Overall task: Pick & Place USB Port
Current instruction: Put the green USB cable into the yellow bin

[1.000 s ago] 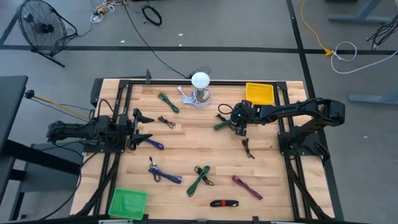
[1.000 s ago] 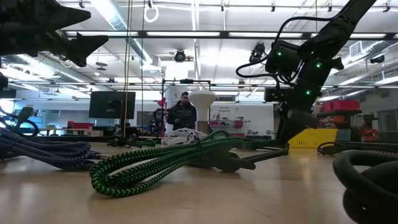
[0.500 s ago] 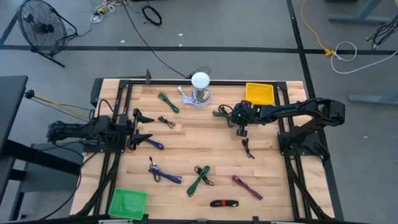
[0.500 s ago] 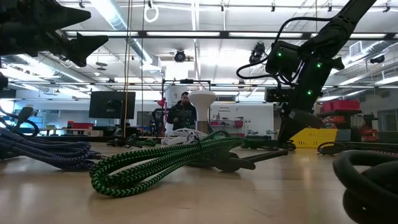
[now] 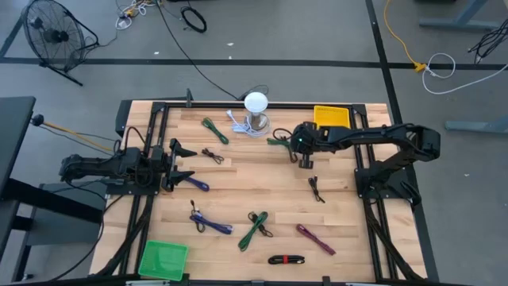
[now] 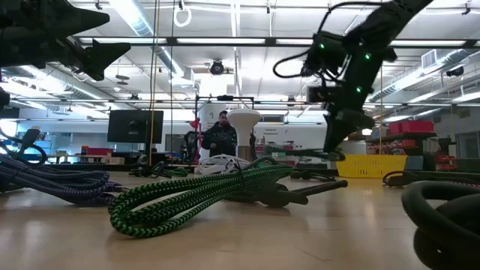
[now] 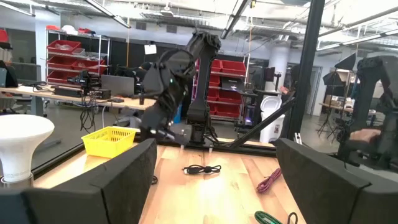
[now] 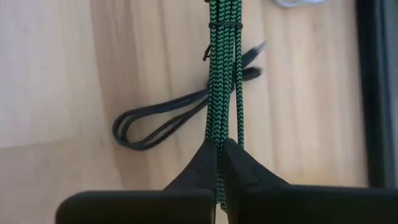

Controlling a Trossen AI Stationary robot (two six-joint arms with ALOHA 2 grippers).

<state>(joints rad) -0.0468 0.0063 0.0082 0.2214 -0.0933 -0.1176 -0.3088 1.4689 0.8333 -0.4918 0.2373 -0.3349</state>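
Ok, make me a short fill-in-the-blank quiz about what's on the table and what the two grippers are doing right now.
1. The right gripper is shut on a bundled ____ cable.
2. The bin at the table's far right corner is ____.
3. The left gripper waits at the table's left side with its fingers ____.
4. The green bin sits at the table's near ____ corner.

Missing words: green; yellow; open; left
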